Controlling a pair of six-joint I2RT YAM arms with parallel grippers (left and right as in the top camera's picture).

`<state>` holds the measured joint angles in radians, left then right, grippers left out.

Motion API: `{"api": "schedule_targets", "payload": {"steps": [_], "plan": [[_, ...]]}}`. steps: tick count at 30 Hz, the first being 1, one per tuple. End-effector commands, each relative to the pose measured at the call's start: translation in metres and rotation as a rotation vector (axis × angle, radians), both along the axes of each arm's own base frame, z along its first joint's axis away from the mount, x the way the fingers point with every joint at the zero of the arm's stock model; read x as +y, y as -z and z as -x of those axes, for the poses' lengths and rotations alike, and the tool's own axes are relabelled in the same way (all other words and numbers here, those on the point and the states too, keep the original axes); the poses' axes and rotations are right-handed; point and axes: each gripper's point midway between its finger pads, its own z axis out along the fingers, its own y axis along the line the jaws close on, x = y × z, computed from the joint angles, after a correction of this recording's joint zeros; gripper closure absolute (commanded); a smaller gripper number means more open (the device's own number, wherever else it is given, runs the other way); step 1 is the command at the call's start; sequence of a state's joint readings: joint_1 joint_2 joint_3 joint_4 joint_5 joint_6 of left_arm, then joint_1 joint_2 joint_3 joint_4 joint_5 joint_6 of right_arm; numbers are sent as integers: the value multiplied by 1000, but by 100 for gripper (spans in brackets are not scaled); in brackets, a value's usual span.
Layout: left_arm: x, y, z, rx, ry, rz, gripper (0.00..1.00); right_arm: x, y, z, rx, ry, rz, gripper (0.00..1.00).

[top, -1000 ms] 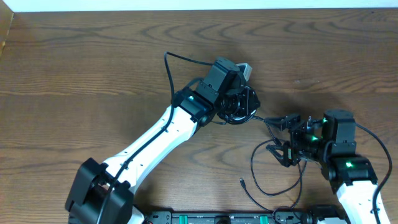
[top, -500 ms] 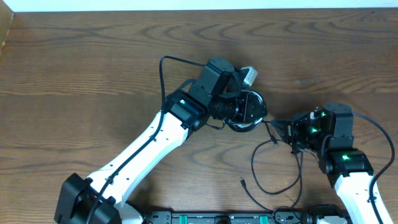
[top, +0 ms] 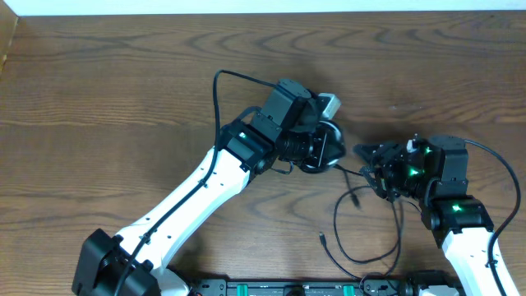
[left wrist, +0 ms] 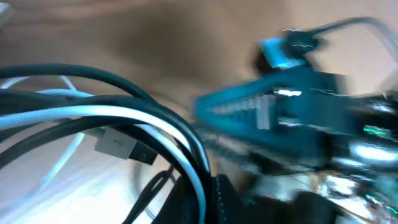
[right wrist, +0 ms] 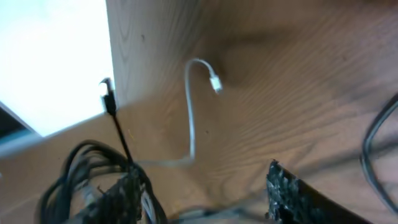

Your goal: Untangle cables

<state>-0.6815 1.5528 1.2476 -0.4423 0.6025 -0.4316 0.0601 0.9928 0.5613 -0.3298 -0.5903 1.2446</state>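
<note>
My left gripper (top: 322, 149) is shut on the bunched cables (top: 332, 138) at the table's middle. In the left wrist view black cables (left wrist: 93, 78) and the white cable (left wrist: 124, 115) run together over my finger (left wrist: 208, 199), with a flat plug (left wrist: 118, 144) beside them. My right gripper (top: 371, 161) is open, just right of the bunch. In the right wrist view (right wrist: 205, 199) its fingers stand wide apart; the bunch (right wrist: 81, 174) is at the left finger. The white cable's free end (right wrist: 214, 82) lies on the wood. A black cable (top: 335, 215) loops toward the front, ending in a plug (top: 322, 240).
The right gripper shows blurred and teal in the left wrist view (left wrist: 298, 118). Thick black arm wires (top: 218, 90) arch by the left arm and by the right arm (top: 505, 177). A white wall edge (top: 263, 6) runs along the table's far side.
The right gripper has moved toward the table's far side, close to the bunch. The left gripper, still on the bunch, swung right, then shifted it slightly back left.
</note>
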Motion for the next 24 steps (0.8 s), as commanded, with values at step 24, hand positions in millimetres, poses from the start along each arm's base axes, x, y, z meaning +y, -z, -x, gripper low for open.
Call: {"api": "schedule_targets", "payload": {"steps": [24], "plan": [[-24, -10, -1, -303, -104, -138, 92, 34, 39, 7, 373, 110, -197, 19]]}}
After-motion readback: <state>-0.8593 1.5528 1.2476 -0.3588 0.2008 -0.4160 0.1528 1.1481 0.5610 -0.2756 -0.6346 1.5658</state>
